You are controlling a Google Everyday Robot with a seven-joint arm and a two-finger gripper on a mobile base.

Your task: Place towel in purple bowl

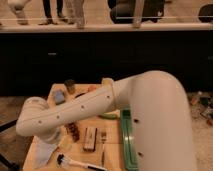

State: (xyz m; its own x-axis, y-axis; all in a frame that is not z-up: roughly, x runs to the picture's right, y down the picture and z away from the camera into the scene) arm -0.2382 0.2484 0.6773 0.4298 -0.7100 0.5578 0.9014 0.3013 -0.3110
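Note:
The towel [48, 150] is a pale blue-grey cloth at the table's front left corner, partly under my white arm [75, 112]. That arm crosses the table from the right, with its elbow above the towel. Only a dark sliver of the purple bowl [80, 94] shows at the back, just above the arm. My gripper is hidden behind the arm and does not show.
On the wooden table [112, 152] are a blue sponge block [59, 96], a dark cup [70, 85], an orange fruit [92, 89], a snack bar [90, 139], a fork [103, 138] and a black-headed brush [75, 162]. A green tray [128, 142] lines the right side. A dark counter stands behind.

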